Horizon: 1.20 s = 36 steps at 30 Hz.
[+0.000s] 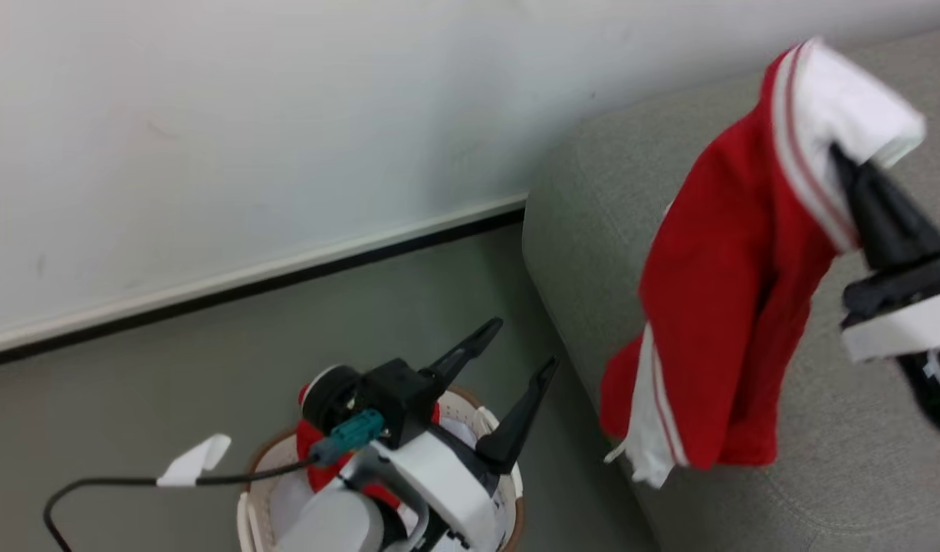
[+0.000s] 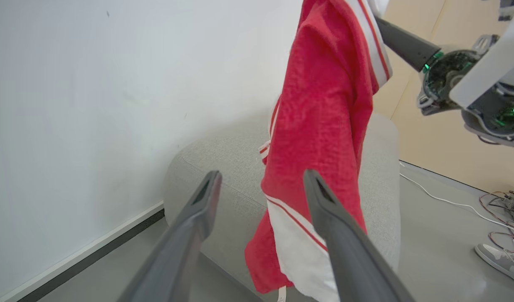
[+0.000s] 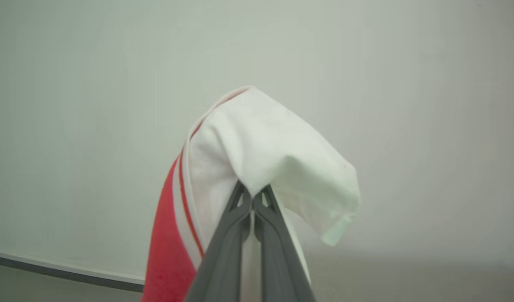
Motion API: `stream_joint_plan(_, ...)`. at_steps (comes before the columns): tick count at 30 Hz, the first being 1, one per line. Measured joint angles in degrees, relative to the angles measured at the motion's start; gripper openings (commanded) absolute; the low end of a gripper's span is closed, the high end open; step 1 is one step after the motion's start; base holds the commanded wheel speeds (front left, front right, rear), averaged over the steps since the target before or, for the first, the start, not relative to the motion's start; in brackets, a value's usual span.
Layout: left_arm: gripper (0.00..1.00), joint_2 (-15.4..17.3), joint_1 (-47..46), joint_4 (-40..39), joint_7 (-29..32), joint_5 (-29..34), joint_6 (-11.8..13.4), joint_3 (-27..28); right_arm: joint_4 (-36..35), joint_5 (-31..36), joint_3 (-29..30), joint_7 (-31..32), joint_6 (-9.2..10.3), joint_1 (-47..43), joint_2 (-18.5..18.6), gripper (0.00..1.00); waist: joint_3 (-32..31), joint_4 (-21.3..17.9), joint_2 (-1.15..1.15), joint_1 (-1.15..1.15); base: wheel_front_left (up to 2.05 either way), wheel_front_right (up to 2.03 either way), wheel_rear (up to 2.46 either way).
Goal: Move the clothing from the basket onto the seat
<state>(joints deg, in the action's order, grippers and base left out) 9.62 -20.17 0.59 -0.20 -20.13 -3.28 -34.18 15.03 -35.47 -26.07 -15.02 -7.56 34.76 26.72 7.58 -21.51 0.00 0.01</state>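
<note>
Clothing [image 1: 715, 307], seemingly light and limp, dangles over the seat [image 1: 577, 253] from the right gripper [image 3: 252, 193] clamped on its white hem; the left gripper [image 1: 524, 343] gapes above the basket [image 1: 514, 479].

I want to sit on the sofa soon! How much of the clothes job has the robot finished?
Done: nothing lies yet on the visible part of the sofa. In hand: the right end effector is shut on a red and white garment, which dangles near the sofa. Left: lay it down and let go, then fetch the red clothing in the laundry basket, below the open left end effector.
</note>
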Motion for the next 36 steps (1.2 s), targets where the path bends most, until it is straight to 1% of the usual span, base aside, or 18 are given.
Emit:
stream_joint_plan(3,1.00,0.03,-4.00,-0.86,0.97,1.08,-0.76,-0.23,2.03,1.85,6.25,0.00,0.00,6.01,0.74,0.00,4.01,0.99,0.00,0.00,0.00,0.00,0.00)
stream_joint_plan(8,1.00,-0.03,-10.88,-2.07,2.19,1.77,-1.52,-0.07,6.28,6.99,17.20,0.00,0.00,19.86,3.65,0.00,11.66,3.25,0.00,0.01,0.00,0.00,0.00)
stream_joint_plan(13,1.00,0.08,-15.33,-3.08,2.60,2.33,-2.07,-0.15,13.15,12.39,27.89,2.24,0.00,32.27,7.00,0.00,18.94,6.15,0.00,0.02,0.00,0.00,0.00)
stream_joint_plan(16,1.00,0.00,-16.44,-3.25,2.46,2.34,-2.08,-0.10,19.22,15.90,32.95,5.36,0.01,37.04,8.05,0.00,22.49,8.19,0.00,0.02,0.00,0.00,0.00)
stream_joint_plan(19,1.00,-0.24,-16.90,-3.21,2.18,2.43,-2.08,-0.37,25.57,20.65,36.26,6.55,0.00,38.18,8.17,0.00,25.22,10.39,0.00,0.02,0.00,0.00,0.00)
stream_joint_plan(20,1.00,-0.36,-16.99,-3.19,2.15,2.46,-2.07,-0.57,27.71,22.18,38.35,6.19,0.00,38.30,8.08,0.00,25.98,11.10,0.00,0.02,0.00,0.00,0.00)
stream_joint_plan(24,1.00,-1.15,-16.94,-3.59,1.64,2.49,-1.21,-0.63,36.21,28.63,48.14,4.22,0.00,38.11,7.27,0.00,28.75,13.46,0.00,0.02,0.00,0.00,0.00)
stream_joint_plan(27,1.00,-1.27,-16.36,-3.75,1.46,2.44,-0.62,-0.44,42.48,34.14,55.61,3.47,0.00,35.02,5.42,0.00,30.04,14.92,0.00,0.01,0.00,0.00,0.00)
stream_joint_plan(31,1.00,-1.08,-15.22,-3.65,1.12,2.18,-0.10,-0.40,46.01,40.06,66.20,1.83,0.00,31.93,2.91,0.00,30.33,15.74,0.00,0.01,0.00,0.00,0.00)
stream_joint_plan(33,1.00,-0.97,-14.78,-3.76,1.11,2.01,0.21,-0.30,46.10,42.72,69.96,1.35,0.00,31.23,1.64,0.46,29.91,15.66,0.00,0.00,0.00,0.00,0.00)
stream_joint_plan(34,1.00,-0.79,-14.52,-3.71,1.11,1.79,0.32,-0.19,45.90,43.97,71.40,1.27,0.00,31.22,0.75,1.00,29.64,15.57,0.00,0.00,0.00,0.00,0.00)
stream_joint_plan(36,1.00,-0.36,-14.20,-3.67,1.09,1.43,0.60,0.30,45.22,46.40,72.64,0.85,0.00,31.21,-1.45,1.00,29.02,15.25,0.00,0.00,0.00,0.00,0.00)
